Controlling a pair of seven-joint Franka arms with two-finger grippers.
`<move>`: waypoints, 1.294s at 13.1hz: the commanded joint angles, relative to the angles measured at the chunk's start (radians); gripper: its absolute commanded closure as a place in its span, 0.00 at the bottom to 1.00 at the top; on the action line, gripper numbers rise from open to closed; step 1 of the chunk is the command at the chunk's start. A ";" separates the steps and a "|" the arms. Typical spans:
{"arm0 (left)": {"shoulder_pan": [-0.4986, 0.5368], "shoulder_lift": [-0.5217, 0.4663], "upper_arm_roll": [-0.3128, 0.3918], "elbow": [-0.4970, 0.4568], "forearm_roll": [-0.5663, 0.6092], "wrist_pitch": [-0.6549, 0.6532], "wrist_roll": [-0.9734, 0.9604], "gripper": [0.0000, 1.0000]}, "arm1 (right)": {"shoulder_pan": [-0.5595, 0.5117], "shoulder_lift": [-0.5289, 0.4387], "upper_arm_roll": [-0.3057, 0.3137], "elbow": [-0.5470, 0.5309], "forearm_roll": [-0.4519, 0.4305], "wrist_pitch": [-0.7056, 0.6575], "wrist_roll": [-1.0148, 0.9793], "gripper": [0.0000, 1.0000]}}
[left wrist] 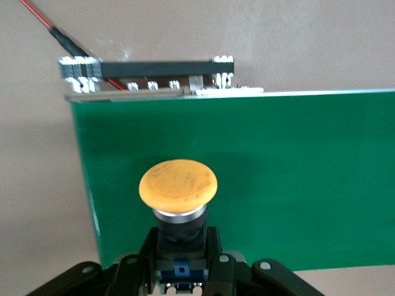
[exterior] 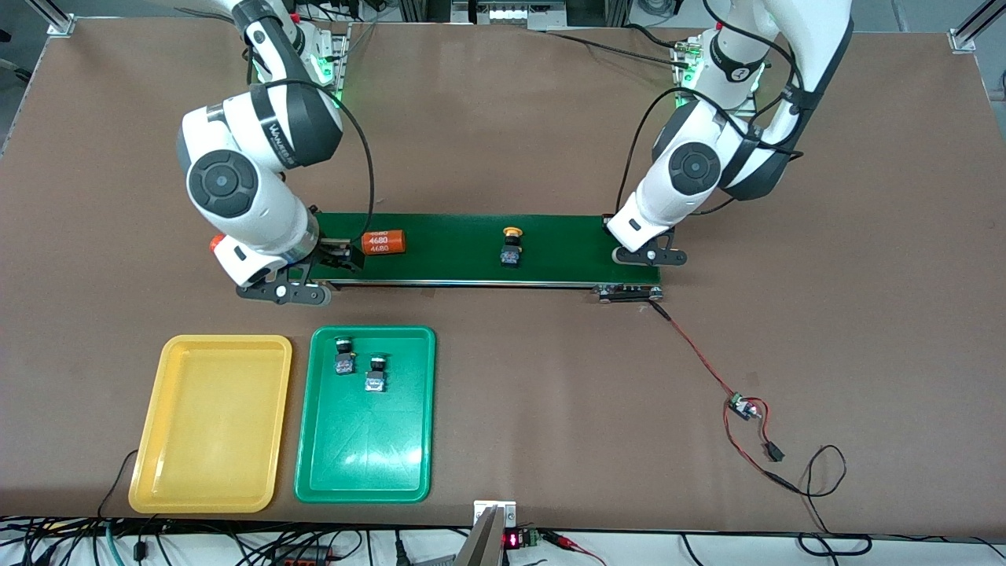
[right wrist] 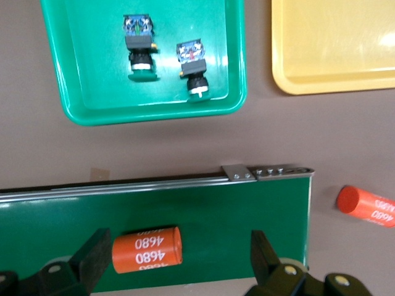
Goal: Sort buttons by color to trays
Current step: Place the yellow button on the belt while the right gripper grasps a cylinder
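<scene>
The left arm bends down over the left arm's end of the conveyor belt [exterior: 471,248]; the left pincer [left wrist: 182,274] is clamped on the dark body of a yellow-capped button [left wrist: 178,188]. The right arm is held high over the belt's other end, and the right pincer [right wrist: 176,262] is spread wide well above an orange "4680" cylinder [right wrist: 147,248] lying on the belt, not touching it. A second yellow-capped button [exterior: 512,247] sits mid-belt. Two green-capped buttons [exterior: 344,355] lie in the green tray [exterior: 365,464]. The yellow tray [exterior: 208,464] sits beside it on the tabletop [exterior: 550,393]. A second cylinder [right wrist: 365,205] lies off the belt.
</scene>
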 commanded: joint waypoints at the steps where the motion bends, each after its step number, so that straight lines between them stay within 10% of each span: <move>1: -0.012 0.036 0.002 0.018 -0.020 -0.002 -0.014 0.99 | -0.031 -0.085 0.039 -0.145 0.010 0.111 0.030 0.00; 2: -0.012 0.039 0.002 0.016 -0.020 -0.001 -0.016 0.93 | -0.042 -0.106 0.073 -0.196 0.010 0.177 0.066 0.00; 5: -0.011 0.047 0.002 0.019 -0.020 0.012 -0.004 0.00 | -0.051 -0.112 0.153 -0.285 0.009 0.334 0.213 0.00; 17: 0.118 -0.183 0.056 0.214 -0.026 -0.147 -0.004 0.00 | -0.031 0.019 0.248 -0.192 -0.074 0.334 0.289 0.00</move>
